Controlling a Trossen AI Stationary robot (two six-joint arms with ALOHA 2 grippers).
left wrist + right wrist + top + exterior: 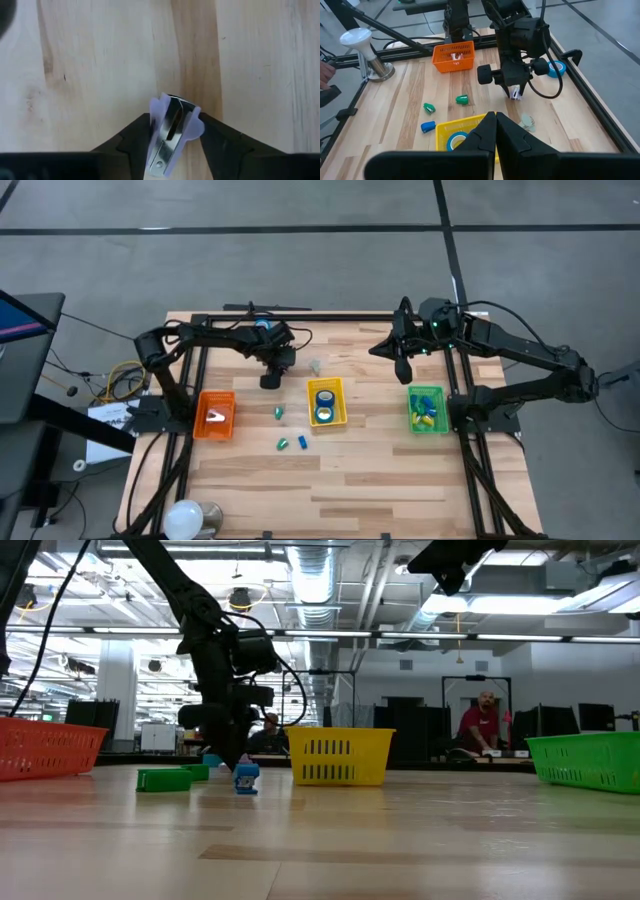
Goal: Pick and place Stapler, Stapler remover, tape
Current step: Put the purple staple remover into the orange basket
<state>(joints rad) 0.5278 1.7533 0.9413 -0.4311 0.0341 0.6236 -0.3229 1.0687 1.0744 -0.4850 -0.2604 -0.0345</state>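
Nearest the front edge of the pale wooden plank table [380, 480]: a white domed lamp on a metal base [190, 520], at the left corner.

Mid-table, loose: a small blue stapler [302, 442] beside a small green stapler [283, 444]; a second green stapler [279, 413] a little farther back.

Mid-table, baskets in a row: an orange slotted plastic basket [214, 430] on the left; a yellow slotted plastic basket [340, 405] in the middle, holding rolls of blue tape with pale centre holes [324, 397]; a green slotted plastic basket [426, 425] on the right, holding blue and yellow pieces.

Behind the baskets: the left gripper [175, 137], between the orange and yellow baskets, its dark fingers closing around a pale lilac plastic staple remover with metal jaws [171, 131], still resting on the wood. A second pale clear staple remover [315, 366] lies just beyond the yellow basket.

Rear of table: a loose roll of blue tape [554, 68] near the back rail; the right gripper [496, 127], raised high over the table beyond the green basket, fingers pressed together, holding nothing.

Beyond the table: a person in a red top [483, 724].
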